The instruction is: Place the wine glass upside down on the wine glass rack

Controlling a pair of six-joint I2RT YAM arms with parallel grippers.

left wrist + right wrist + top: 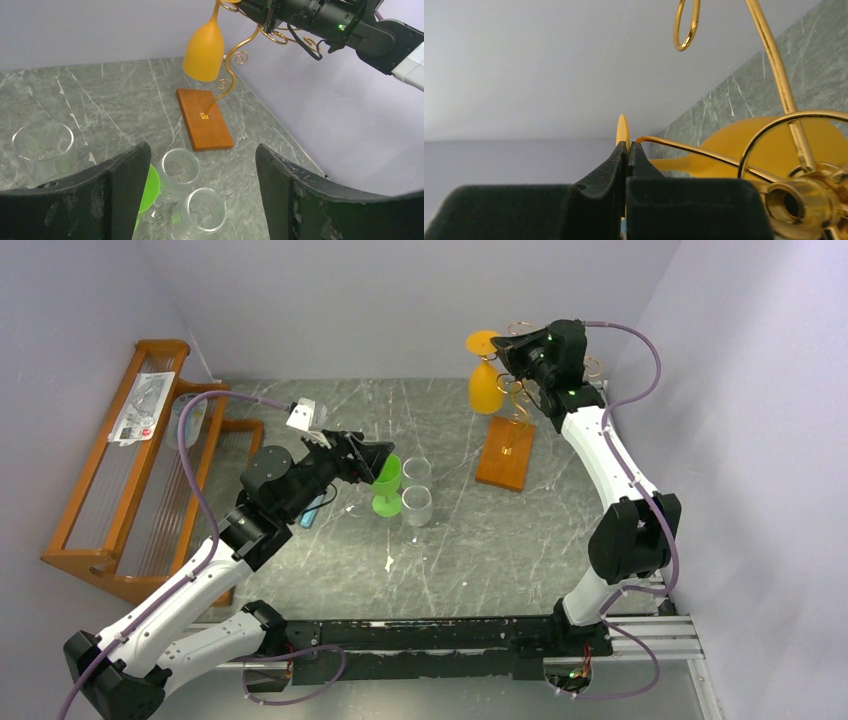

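While the orange glass (485, 388) hangs upside down on the gold rack (505, 460), the right claw (506, 352) pinches its foot; the left claw (378, 462) is wide.

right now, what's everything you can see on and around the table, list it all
orange wine glass: one, orange, upside down at the rack's top arms, far right
wine glass rack: one, gold wire on an orange-brown wooden base, far right
green wine glass: one, green, upright, mid-table
clear glasses: three, clear, upright, clustered around the green one
slatted rack: one, brown wood, left edge
packet: one, clear plastic, lying on the slatted rack
table: one, grey marbled
left pincer: one, black, open, over the cluster of glasses
right pincer: one, black, shut on the orange glass's foot
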